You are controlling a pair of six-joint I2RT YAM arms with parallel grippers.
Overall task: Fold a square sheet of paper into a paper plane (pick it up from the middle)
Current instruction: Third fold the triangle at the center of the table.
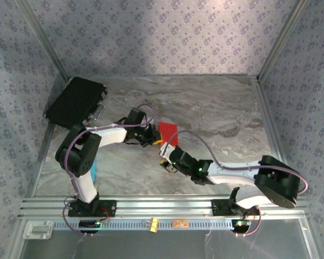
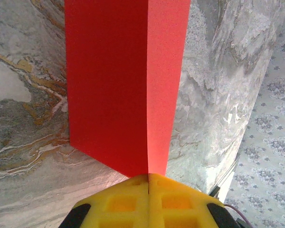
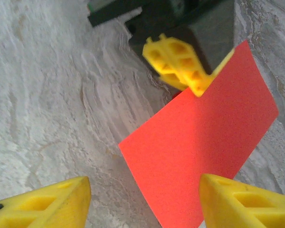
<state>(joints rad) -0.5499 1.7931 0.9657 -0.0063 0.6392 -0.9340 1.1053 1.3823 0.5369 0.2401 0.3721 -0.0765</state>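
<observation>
1. Your left gripper (image 2: 148, 183) has its yellow fingers pressed together on the near edge of the sheet of paper (image 2: 118, 80), right at its centre crease.
2. Your right gripper (image 3: 145, 186) stands spread wide, one finger on either side of the sheet's lower corner. Whether either pad touches the paper, you cannot tell.
3. The sheet's far end runs off the top of the left wrist view, and its lower corner leaves the bottom of the right wrist view. From above, both wrists cover part of it, so you see only a small red patch.
4. The bright red sheet is bent into a shallow V along the crease, one half in shade. It sits between the two grippers, near the middle of the table (image 1: 221, 118).
5. The tabletop is grey marble-patterned. A black case (image 1: 75, 100) lies at its far left corner, flowered wallpaper (image 1: 151, 38) lines the walls, and an aluminium rail (image 1: 167, 205) runs along the near edge.
</observation>
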